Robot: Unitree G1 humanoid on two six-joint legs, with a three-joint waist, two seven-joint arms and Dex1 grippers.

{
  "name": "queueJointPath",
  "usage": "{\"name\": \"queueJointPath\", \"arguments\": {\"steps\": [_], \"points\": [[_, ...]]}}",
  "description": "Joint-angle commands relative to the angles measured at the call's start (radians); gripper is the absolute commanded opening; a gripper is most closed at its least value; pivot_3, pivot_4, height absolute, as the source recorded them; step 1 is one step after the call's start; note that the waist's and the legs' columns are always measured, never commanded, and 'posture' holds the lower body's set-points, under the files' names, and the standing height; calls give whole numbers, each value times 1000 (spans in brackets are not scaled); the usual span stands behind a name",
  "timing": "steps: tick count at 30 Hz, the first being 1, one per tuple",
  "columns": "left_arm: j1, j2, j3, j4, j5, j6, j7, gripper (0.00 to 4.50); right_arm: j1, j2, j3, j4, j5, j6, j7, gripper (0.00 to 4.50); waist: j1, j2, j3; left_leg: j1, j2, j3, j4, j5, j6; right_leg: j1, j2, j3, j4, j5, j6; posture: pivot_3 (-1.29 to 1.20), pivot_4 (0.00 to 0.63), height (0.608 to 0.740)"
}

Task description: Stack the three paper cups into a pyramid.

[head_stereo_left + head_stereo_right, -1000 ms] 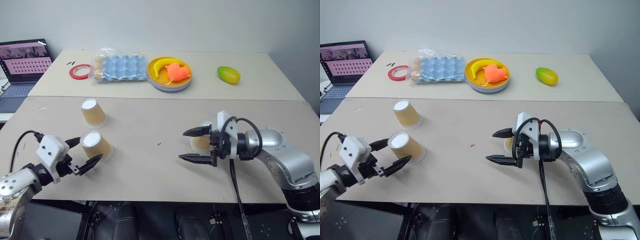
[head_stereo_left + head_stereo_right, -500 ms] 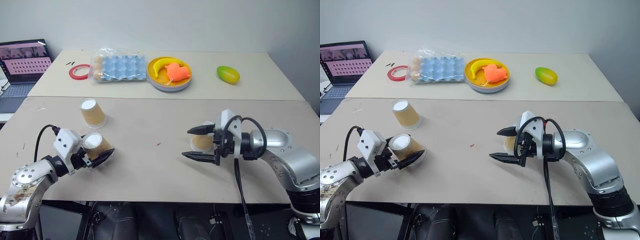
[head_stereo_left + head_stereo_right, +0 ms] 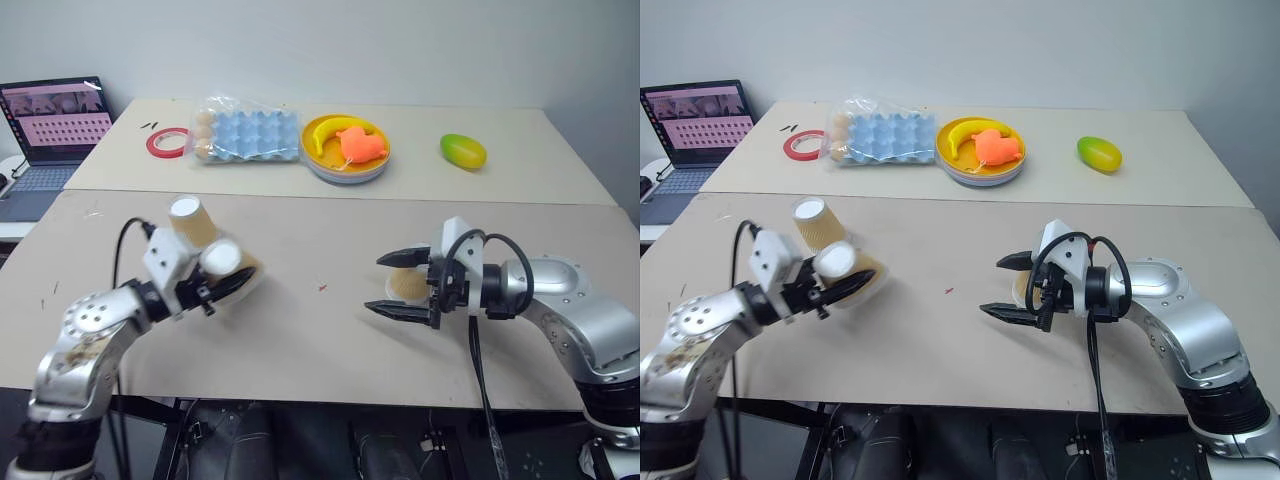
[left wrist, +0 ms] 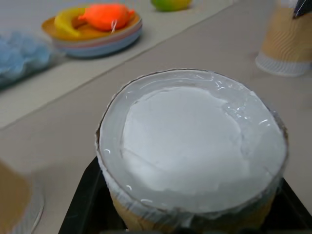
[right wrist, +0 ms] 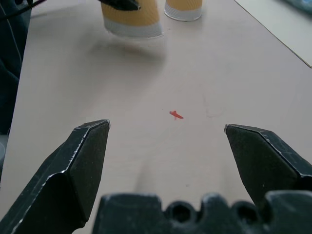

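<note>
Left eye view: the left gripper [image 3: 222, 283] has its fingers clenched on one tan ribbed paper cup [image 3: 229, 266], lifted off the table [image 3: 320, 330] at the near left, tilted. A second cup [image 3: 192, 221] stands just behind it; the third [image 3: 406, 285] sits by the right gripper [image 3: 395, 283], whose fingers are spread with nothing between them. Best to carry the held cup level toward the red mark [image 3: 321, 288], upside down, and set it gently.

Your left gripper [image 3: 222, 287] is closed and points forward-right, about level — your right gripper [image 3: 398, 285] points left, its black fingers [image 5: 80, 163] spread wide.
</note>
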Motion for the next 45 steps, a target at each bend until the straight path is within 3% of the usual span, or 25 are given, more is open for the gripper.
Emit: {"name": "queueJointPath", "arguments": {"steps": [1, 9, 15, 20, 24, 27, 29, 31, 36, 40, 45], "points": [[-106, -56, -92, -7, -10, 26, -3, 2172, -14, -5, -26, -16, 1, 2, -7, 4500, 1, 0, 0, 1, 0, 0, 0, 0, 0, 1, 0, 0, 0, 0, 0, 0, 150, 641], [-222, -171, -332, 210, 164, -51, -41, 2172, 0, -9, -49, -54, 21, 25, -32, 4500, -14, 1, -1, 6, -1, -1, 0, 0, 1, 6, 0, 0, 0, 0, 0, 0, 150, 641], [-214, -148, -348, 213, 195, -55, -74, 4468, -5, -16, -77, -63, 40, 37, -41, 4500, -11, 2, 0, 6, -1, -1, -1, 0, 1, 6, 1, 0, 0, 0, 0, 0, 150, 641], [-252, -181, -267, 166, 101, -23, -82, 4468, -4, -4, -66, -52, 31, 31, -44, 4500, -8, 1, 0, 6, -1, -1, 0, 0, 1, 7, 1, 0, 0, 0, 0, 0, 150, 641], [-337, -103, -169, 80, -27, 90, -145, 4468, -19, 10, -46, -18, 20, 17, -33, 4500, -8, 1, 0, 6, -1, -2, 0, 0, 1, 6, 1, -1, 0, 0, 0, 0, 150, 641], [-397, -50, -72, 25, -225, 274, -152, 4468, -29, 15, -37, -4, 18, 3, -13, 4500, -12, 1, 0, 6, -1, -2, 0, 0, 1, 6, 1, -1, 0, 0, 0, 0, 150, 641], [-452, -60, 19, 18, -346, 370, -63, 4468, -39, 22, -32, 2, 16, -2, -9, 4500, -11, 2, 0, 6, -1, -2, -1, 0, 1, 7, 1, -1, 0, 0, 0, 0, 150, 641], [-471, -102, 93, 24, -377, 404, 83, 4468, -47, 28, -29, 6, 11, -3, -10, 4500, -10, 2, 0, 6, -1, -2, -1, 0, 1, 7, 1, -1, 0, 0, 0, 0, 150, 641], [-328, -237, 126, -37, -114, 305, 496, 4468, -42, 33, -31, 5, 3, -4, -9, 4500, -9, 1, 0, 16, -1, -3, 1, 0, 2, 18, 0, -1, -1, 0, 1, 0, 150, 641], [-95, -392, 75, -155, 162, 172, 802, 4468, -31, 31, -29, -1, 2, -5, -1, 4500, -12, 0, 1, 16, -1, -3, 2, -1, 3, 19, 0, 0, -1, 0, 1, 0, 150, 641], [57, -520, 40, -196, 322, 109, 976, 4468, -31, 36, -27, -4, 1, 1, 0, 4500, -3, -1, 1, 16, -1, -3, 2, -1, 3, 19, 0, -1, -1, 0, 1, 0, 150, 641]]}}
